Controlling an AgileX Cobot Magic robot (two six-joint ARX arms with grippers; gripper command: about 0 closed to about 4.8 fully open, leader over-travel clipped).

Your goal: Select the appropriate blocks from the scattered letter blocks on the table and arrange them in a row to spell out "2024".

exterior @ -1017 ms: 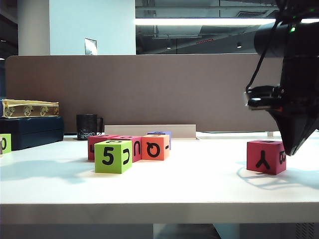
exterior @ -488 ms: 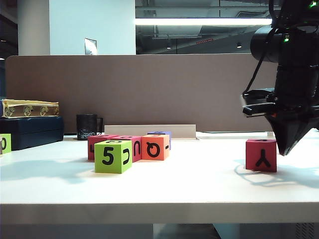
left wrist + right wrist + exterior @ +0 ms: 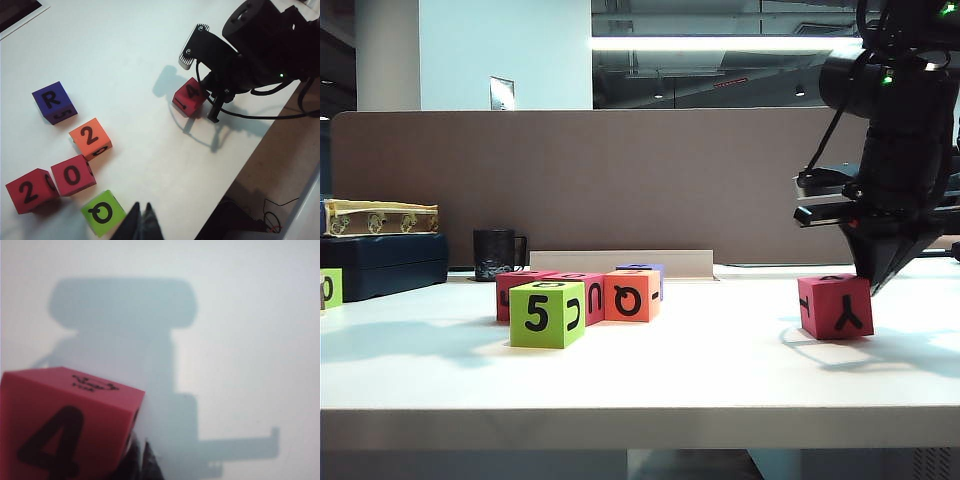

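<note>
Nearest me, the left end effector (image 3: pixel 141 220) hangs clenched and empty over the table (image 3: pixel 130 65). Farther off, the right end effector (image 3: pixel 869 285), also pinched shut, touches the tilted red 4 block (image 3: pixel 189 96), holding nothing.

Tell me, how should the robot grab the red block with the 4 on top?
From above, I'd guess: the red 4 block stands alone on the table, so its two opposite side faces are free. The right gripper, jaws shut beside it, must open first.
</note>
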